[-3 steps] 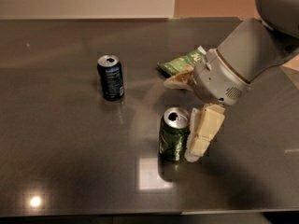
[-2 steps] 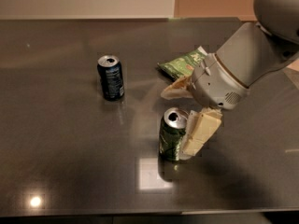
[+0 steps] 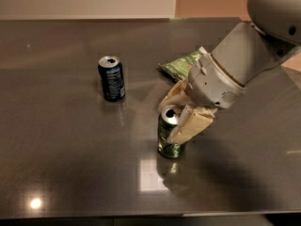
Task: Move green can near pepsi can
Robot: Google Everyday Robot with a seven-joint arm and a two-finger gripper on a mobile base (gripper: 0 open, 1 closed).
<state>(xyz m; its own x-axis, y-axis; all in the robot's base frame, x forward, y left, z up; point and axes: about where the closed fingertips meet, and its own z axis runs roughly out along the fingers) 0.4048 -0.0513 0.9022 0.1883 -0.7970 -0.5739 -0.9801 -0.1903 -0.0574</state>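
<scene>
Dark, glossy table (image 3: 70, 173) runs wide, and the green can (image 3: 168, 146) stands upright near its middle. Since a moment ago the gripper (image 3: 169, 120) has been closing its fingers in around the can's top; whether the claw pinches it I cannot tell. The pepsi can (image 3: 112, 79) stands unmoved, well apart to the upper left, with bare surface between. A chip bag (image 3: 181, 65) lies behind the arm. The near table edge is close below.

The grey arm (image 3: 244, 55) slants down from the upper right (angled leftward), its hand (image 3: 181, 111) low near centre
</scene>
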